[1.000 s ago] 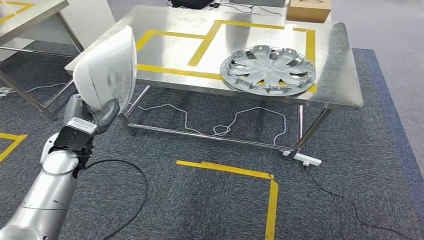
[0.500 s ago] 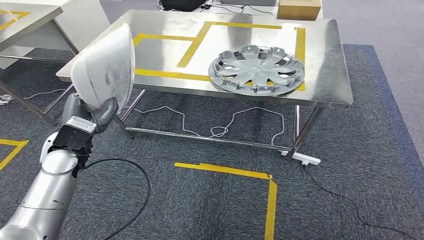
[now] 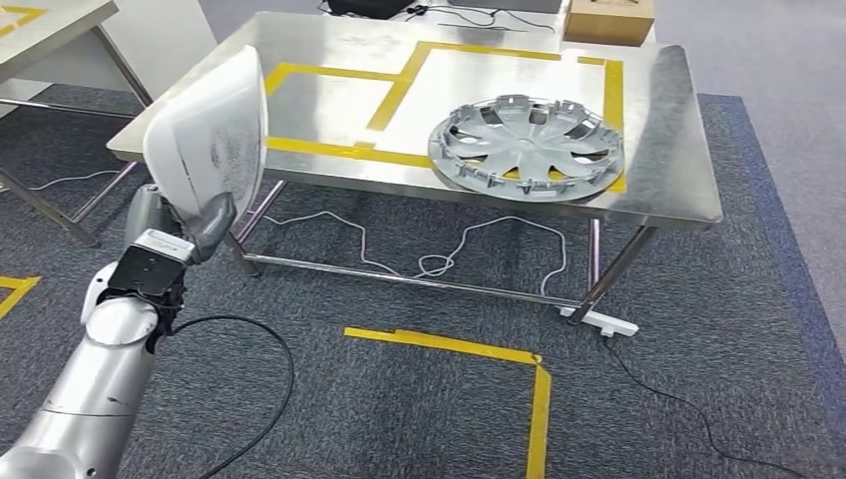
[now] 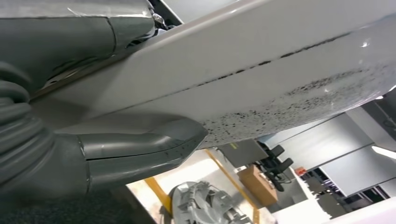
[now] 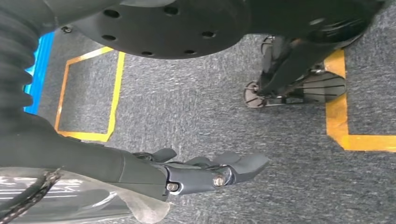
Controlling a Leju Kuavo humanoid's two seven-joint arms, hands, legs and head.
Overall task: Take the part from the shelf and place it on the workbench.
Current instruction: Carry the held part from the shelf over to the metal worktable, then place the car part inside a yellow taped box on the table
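Here is the steel workbench [image 3: 329, 90], bright under the lights, yellow tape lines [image 3: 399, 85] marking boxes across its top, and a silver wheel cover [image 3: 527, 146] lying flat toward its right front edge, partly over the tape. A cardboard box [image 3: 609, 20] sits just past the bench's far edge, white cables [image 3: 439, 261] trail on the dark grey carpet [image 3: 698, 299] under the bench, and more yellow tape [image 3: 469, 344] forms a corner on the floor in front. A second steel table [image 3: 45, 25] juts in at far left. The left hand [image 3: 190, 225] grips the white part [image 3: 210, 135] by its lower edge, thumb pressed against the speckled face, holding it upright in the air in front of the bench's left end, not touching the top. In the left wrist view that thick grey thumb [image 4: 140, 147] clamps the pale panel [image 4: 261, 70]. The right hand [image 5: 210, 170] hangs low over carpet, fingers loosely extended and holding nothing. Against a second ago, the whole picture has slid: the bench sits a little lower and leftward in frame, so the camera has moved, while the part looks unchanged in the hand.
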